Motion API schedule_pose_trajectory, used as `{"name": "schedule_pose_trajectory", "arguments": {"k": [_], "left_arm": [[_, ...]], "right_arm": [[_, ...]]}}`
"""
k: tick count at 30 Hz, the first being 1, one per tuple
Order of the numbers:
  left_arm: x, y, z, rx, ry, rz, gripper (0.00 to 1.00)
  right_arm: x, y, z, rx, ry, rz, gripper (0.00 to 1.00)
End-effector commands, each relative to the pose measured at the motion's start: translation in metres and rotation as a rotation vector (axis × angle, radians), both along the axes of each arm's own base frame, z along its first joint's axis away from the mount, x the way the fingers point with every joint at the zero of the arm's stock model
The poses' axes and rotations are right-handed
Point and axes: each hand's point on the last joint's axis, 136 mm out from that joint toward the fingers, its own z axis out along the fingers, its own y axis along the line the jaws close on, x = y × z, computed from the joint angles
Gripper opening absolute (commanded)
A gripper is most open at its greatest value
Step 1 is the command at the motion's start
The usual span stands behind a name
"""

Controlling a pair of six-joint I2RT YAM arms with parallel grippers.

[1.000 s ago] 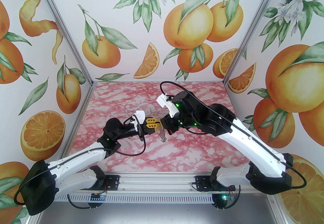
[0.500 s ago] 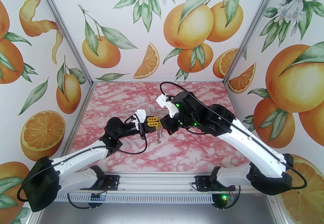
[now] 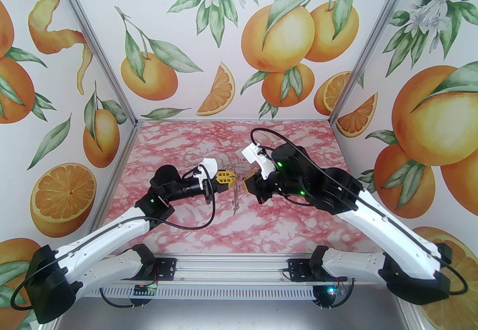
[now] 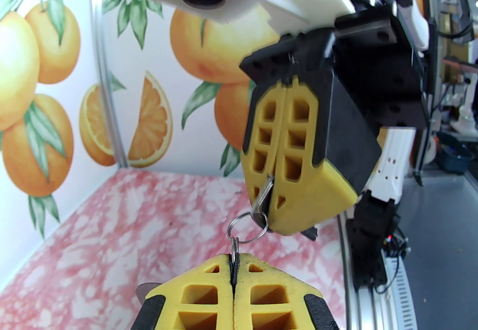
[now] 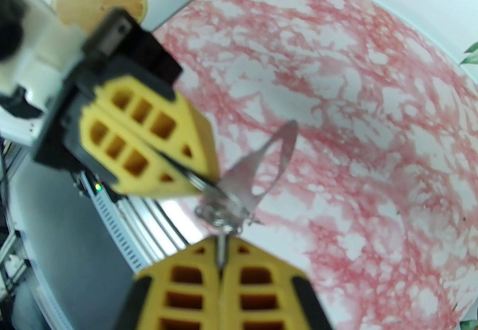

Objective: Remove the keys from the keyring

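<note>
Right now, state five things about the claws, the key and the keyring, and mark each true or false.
1. The left claw and the right claw are both shut. True.
2. The keyring lies flat on the table. False: it is held up in the air between the claws.
3. The right claw pinches a key. True.
4. The left claw is empty. False: it is shut on the keyring.
5. The key is free of the keyring. False: a small ring joins them.
</note>
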Motion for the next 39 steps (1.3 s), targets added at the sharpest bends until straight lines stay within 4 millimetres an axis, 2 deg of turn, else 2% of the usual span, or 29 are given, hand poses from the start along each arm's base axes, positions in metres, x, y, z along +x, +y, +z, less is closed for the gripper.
{"name": "schedule_pose_trajectory", "arguments": {"k": [1,4,8,12,18,24,29,33,39], "left_arm": [[-0.003,0.004,-0.003,0.154,0.009,0.029,0.00],[-0.003,0.000,-0.009,0.256,0.039,0.038,0.00],[-0.009,-0.003,-0.009,0.350,0.070,0.024,0.00],[-0.010,-0.002,-0.013,0.458,0.100,0.045,0.00],[-0.010,-0.001,-0.014,0.554,0.105,0.051,0.00],[-0.016,-0.004,-0.004,0.555,0.054,0.014,0.00],[-0.015,-0.001,-0.003,0.582,0.027,0.015,0.00],[-0.017,-0.003,0.001,0.575,0.013,0.002,0.00],[-0.018,-0.007,0.002,0.578,0.000,-0.019,0.00]], "right_arm": [[-0.008,0.009,0.009,0.097,-0.075,0.098,0.00],[-0.014,0.012,0.003,0.130,-0.113,0.151,0.00],[-0.013,0.006,-0.005,0.123,-0.189,0.159,0.06],[-0.023,0.002,0.005,0.182,-0.288,0.224,0.19],[-0.017,-0.002,0.011,0.204,-0.421,0.285,0.20],[-0.014,0.007,0.002,0.242,-0.476,0.412,0.23],[-0.019,0.014,-0.001,0.284,-0.492,0.483,0.34],[-0.017,0.016,-0.006,0.283,-0.511,0.489,0.40],[-0.008,0.019,-0.004,0.292,-0.536,0.471,0.42]]}}
